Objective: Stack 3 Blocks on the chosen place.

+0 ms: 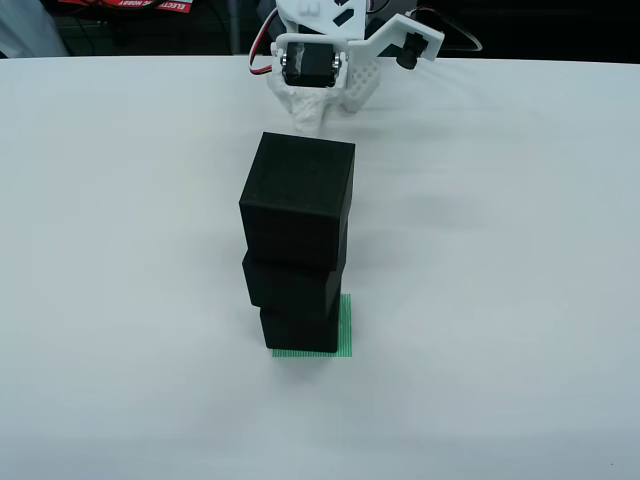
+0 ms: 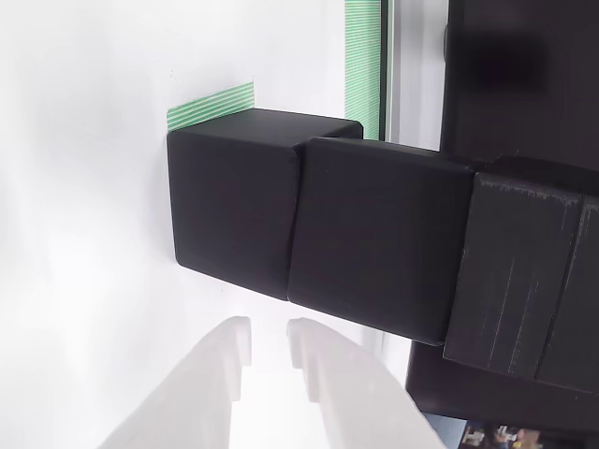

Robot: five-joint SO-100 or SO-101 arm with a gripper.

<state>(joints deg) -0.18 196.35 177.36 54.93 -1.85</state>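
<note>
Standing three high on the flat green striped square patch (image 1: pixel 345 330): three matte black cubes in one column on the white tabletop (image 1: pixel 500 300). In the view from the front, the bottom black cube (image 1: pixel 298 330) covers most of the patch, leaving a green strip at its right and front edges. Middle black cube (image 1: pixel 292 284) sits on it, shifted slightly left. Top black cube (image 1: pixel 298 198) rests on the middle one, overhanging it a little on both sides. Stack is a bit staggered, all faces touching.

White plastic claw (image 2: pixel 269 344) is clear of the stack, touching no cube. In the view that rides on the claw, its two white fingertips (image 2: pixel 231 346) stand a narrow gap apart, nothing between them, just beside the bottom cube (image 2: pixel 234 210) and the middle cube (image 2: pixel 379 243). From the front, the white arm (image 1: pixel 330 70) sits at the far tabletop edge, well behind the column.
</note>
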